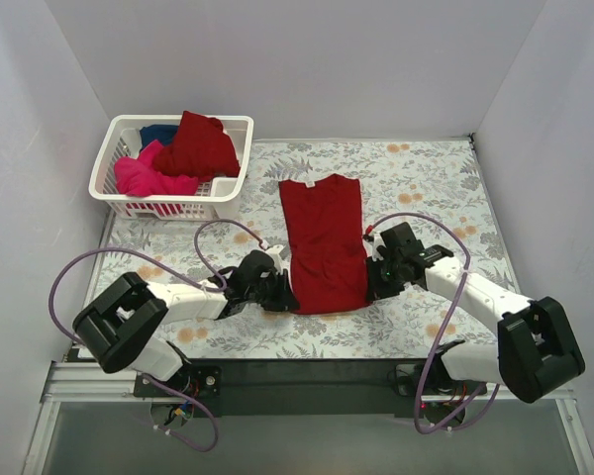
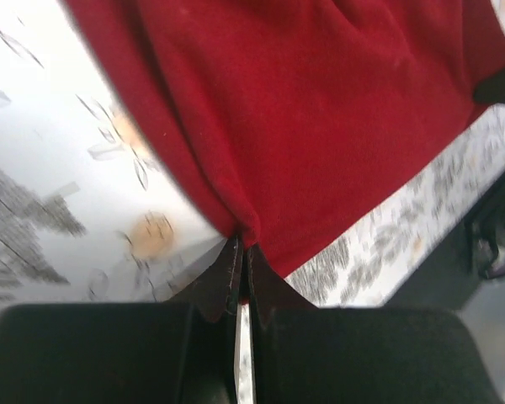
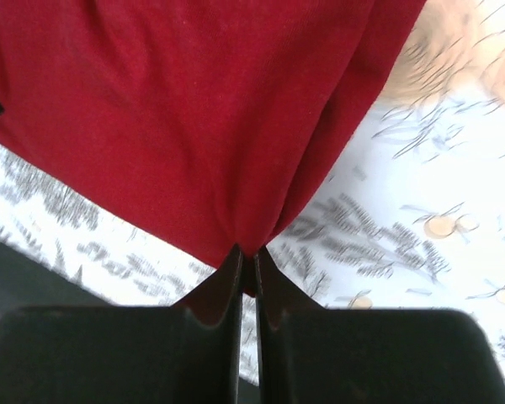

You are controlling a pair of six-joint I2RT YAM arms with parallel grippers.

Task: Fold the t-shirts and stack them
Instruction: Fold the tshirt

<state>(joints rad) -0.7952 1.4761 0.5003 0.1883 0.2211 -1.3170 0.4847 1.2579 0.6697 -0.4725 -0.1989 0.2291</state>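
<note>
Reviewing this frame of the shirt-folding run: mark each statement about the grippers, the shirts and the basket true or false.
1. The left gripper is shut on a near corner of the dark red t-shirt lying on the table. True.
2. The right gripper hangs open above the cloth. False: it is shut on the shirt's other near corner.
3. The white basket holds a hot pink shirt. True.
4. The shirt on the table touches the basket. False: bare table shows between them.
5. The basket holds only one shirt. False: a second dark red shirt and a dark blue shirt are in it too.
</note>
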